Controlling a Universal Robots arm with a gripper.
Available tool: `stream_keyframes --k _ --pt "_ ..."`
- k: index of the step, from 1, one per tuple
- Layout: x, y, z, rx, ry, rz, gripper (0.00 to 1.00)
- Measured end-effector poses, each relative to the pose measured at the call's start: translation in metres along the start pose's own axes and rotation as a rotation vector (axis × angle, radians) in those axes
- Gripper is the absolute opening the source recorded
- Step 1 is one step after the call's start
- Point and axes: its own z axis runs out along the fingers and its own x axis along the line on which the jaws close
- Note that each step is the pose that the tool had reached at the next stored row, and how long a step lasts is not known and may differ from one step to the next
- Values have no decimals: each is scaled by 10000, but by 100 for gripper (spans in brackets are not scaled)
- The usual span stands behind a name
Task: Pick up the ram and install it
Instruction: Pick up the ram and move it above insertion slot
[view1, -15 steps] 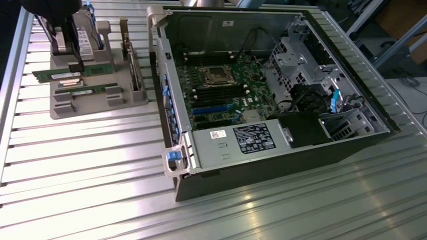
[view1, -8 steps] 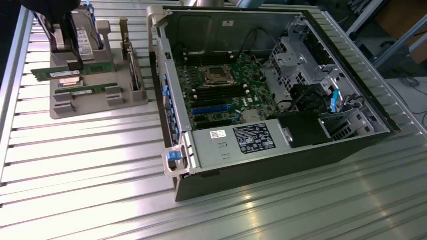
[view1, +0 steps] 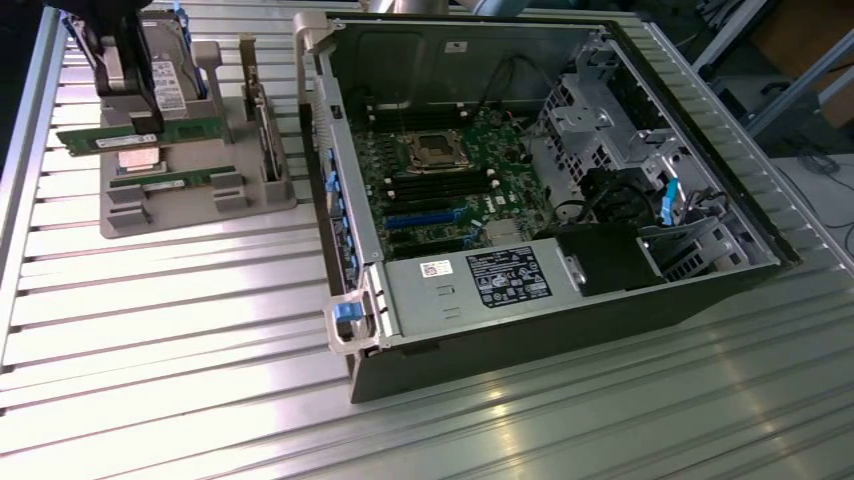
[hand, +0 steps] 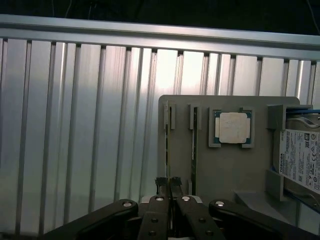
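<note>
1. Ribbed aluminium forms the bench, which carries a grey holder toward the exterior view's left and an open computer case toward its right.
2. The ram, a long green stick, is held in the gripper above the holder. A second stick of the same kind sits in the holder beside the silver CPU.
3. In the wrist view the fingers are closed on the ram, seen edge-on. They hang above the holder's edge. The dark arm stands over the holder's hard-drive end.
4. The work looks to be past the pick-up, with the ram lifted out. One stick is in the holder, the other in the gripper, and the dark memory slots on the motherboard appear unfilled.
5. The next move would call for keeping the fingers shut on the stick. They would need to carry it clear of the holder on the way to the motherboard, so that neither the CPU nor the holder's posts get nudged.
6. The hard drive carries a white label with print too fine to read. The same is true of the black label on the power supply, the white sticker beside it, and the small white tag on the second stick.
</note>
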Motion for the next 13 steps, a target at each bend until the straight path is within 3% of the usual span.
stream_keyframes --k 4,13 --pt "4 3 -76 0 0 0 12" --pt "7 6 -141 -1 0 -1 12"
